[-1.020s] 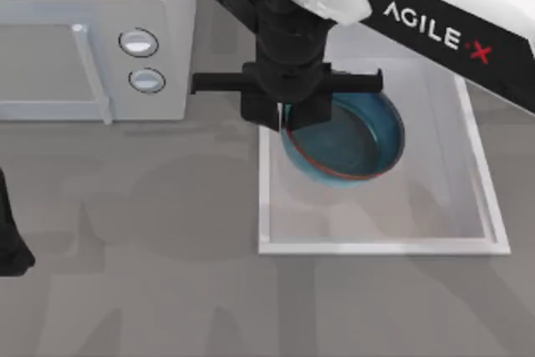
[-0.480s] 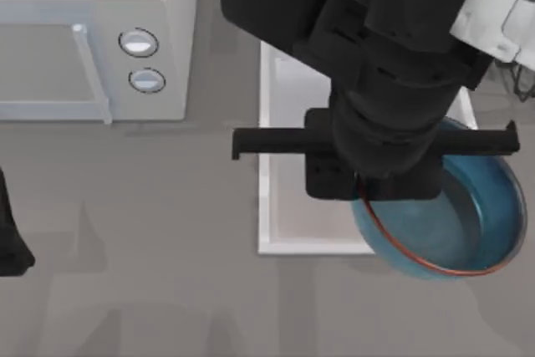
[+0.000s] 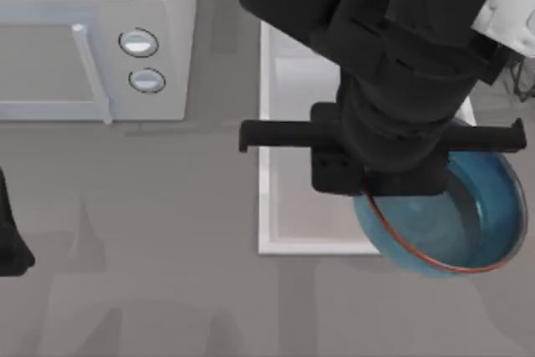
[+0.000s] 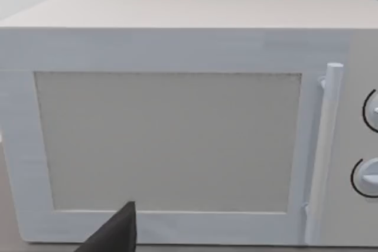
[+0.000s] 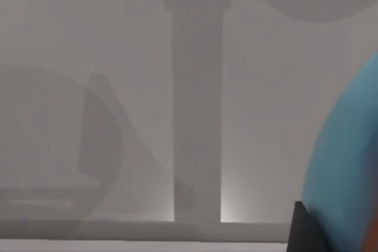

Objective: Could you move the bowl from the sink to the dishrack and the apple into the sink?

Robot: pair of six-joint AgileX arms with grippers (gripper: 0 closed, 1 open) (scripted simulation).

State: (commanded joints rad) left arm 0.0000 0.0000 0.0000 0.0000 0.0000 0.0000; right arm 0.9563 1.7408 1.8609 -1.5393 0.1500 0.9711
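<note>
Bowl (image 3: 443,223) barely shifted in right end effector (image 3: 368,194).

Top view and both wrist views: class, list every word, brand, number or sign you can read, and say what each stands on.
None can be read.
The microwave has two round knobs with no legible marks.
The right arm, the bowl and the sink carry no visible text.

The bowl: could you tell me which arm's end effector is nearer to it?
Right. The right end effector grips the bowl at its rim; the left arm sits parked at the table's far left.
</note>
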